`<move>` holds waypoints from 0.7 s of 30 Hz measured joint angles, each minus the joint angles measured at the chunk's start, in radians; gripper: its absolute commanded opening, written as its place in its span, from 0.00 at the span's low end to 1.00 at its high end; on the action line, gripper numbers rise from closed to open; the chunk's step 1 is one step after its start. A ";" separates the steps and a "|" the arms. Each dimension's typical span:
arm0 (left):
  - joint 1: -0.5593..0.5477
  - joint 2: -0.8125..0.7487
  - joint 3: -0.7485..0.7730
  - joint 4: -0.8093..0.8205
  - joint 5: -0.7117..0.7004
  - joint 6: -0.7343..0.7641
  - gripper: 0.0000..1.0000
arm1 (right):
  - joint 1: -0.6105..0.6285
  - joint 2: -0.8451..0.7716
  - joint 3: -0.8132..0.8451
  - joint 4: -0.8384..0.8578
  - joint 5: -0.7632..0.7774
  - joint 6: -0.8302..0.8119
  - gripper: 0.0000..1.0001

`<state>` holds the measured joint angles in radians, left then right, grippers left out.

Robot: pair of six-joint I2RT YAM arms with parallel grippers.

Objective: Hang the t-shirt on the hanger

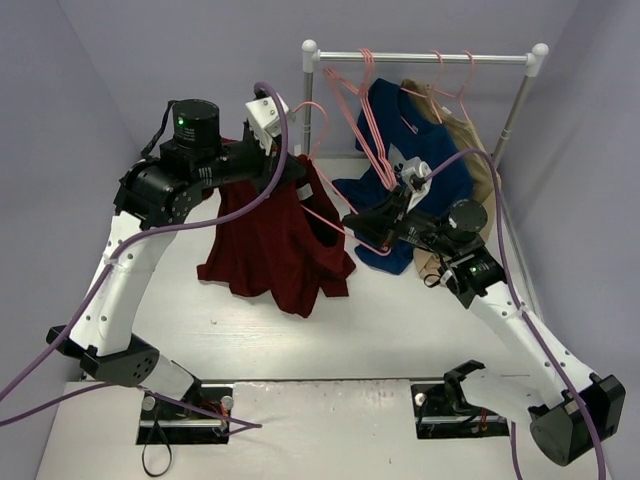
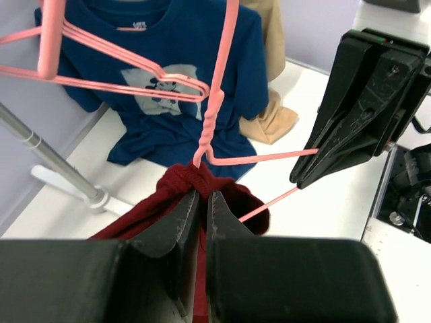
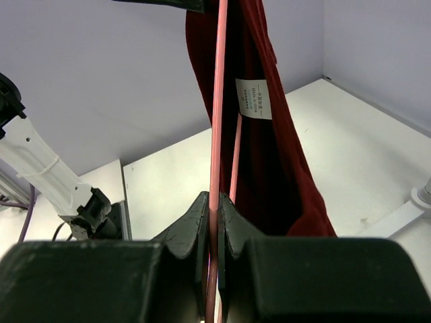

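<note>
Two arms stand at the near edge of the table (image 1: 400, 340), and both reach toward its middle. We see the right gripper (image 3: 214, 202) with its jaws pressed together on a wire of the hanger (image 3: 217, 101); the pink wire passes straight up between the fingers. A second wire of the same hanger runs just behind it, against the cloth.

The t-shirt (image 1: 270, 240) hangs left of the table's centre, lifted by its collar. We cannot tell whether its hem touches the table. A white label (image 3: 254, 98) shows inside the maroon cloth.

The left gripper (image 2: 202, 195) is clamped on the bunched collar. The hanger's twisted neck rises out of that bunch just beyond the fingertips. Two of its wires slant from there to the right gripper.

Along the far edge stands a rack (image 1: 425, 57). It carries spare pink hangers (image 1: 360, 110), a navy garment (image 1: 445, 185) and, at its right end, a tan garment (image 1: 480, 150).
</note>
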<state>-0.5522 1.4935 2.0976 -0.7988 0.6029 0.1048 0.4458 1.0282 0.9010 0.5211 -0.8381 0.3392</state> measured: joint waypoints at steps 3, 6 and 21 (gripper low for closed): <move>-0.025 0.007 0.009 0.010 -0.007 -0.006 0.00 | 0.000 -0.014 -0.012 0.009 0.004 0.005 0.00; -0.062 0.023 0.026 0.018 -0.033 -0.005 0.00 | 0.000 -0.016 -0.013 0.014 0.004 0.013 0.00; -0.101 0.025 0.079 0.011 -0.194 0.040 0.00 | -0.001 -0.048 -0.074 0.053 0.009 0.027 0.00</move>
<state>-0.6533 1.5188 2.1765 -0.7879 0.4088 0.1452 0.4450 0.9802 0.8268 0.5739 -0.8288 0.3664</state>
